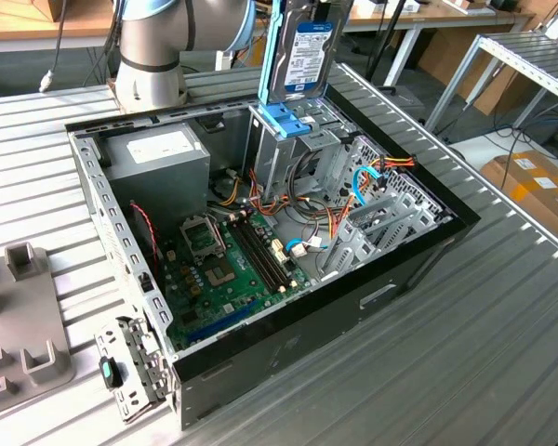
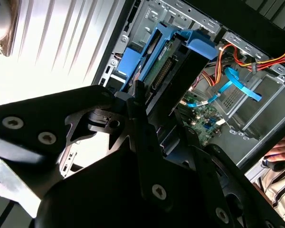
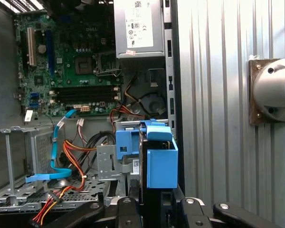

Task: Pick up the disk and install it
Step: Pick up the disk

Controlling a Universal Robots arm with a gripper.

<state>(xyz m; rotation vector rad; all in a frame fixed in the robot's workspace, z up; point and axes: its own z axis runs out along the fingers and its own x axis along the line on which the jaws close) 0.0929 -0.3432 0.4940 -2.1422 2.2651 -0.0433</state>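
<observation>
In the exterior view, at 9 o'clock, grey fixture blocks (image 1: 23, 307) sit on the ribbed worktop (image 1: 502, 353). At 7 o'clock a loose metal bracket (image 1: 130, 372) stands by the corner of the open computer case (image 1: 288, 348).

Inside the case, the grey power supply box (image 1: 158, 158) fills the 10 o'clock corner, and the green motherboard (image 1: 219, 265) lies toward 6 o'clock from it. At 12 o'clock of the view the disk (image 1: 309, 46) hangs upright with its label facing the camera. It is directly above the drive cage (image 1: 270, 158) and its blue latch piece (image 1: 286, 119). Orange and blue cables (image 1: 358, 181) tangle at 3 o'clock of the cage. Further out at 3 o'clock of the view, a cardboard box (image 1: 535, 186) rests on the floor.

In the first wrist view the pincer (image 3: 157, 202) has 1 black finger on each face of the disk, pinching it edge-on; the fingers (image 3: 128, 209) look clamped against it.

By my reading, the pick-up is done: the disk is off the worktop and lined up over the cage. Seating it is not yet done, since most of its body stands clear above the cage. Its lower edge is right at the latch piece, and I cannot tell whether they touch.
</observation>
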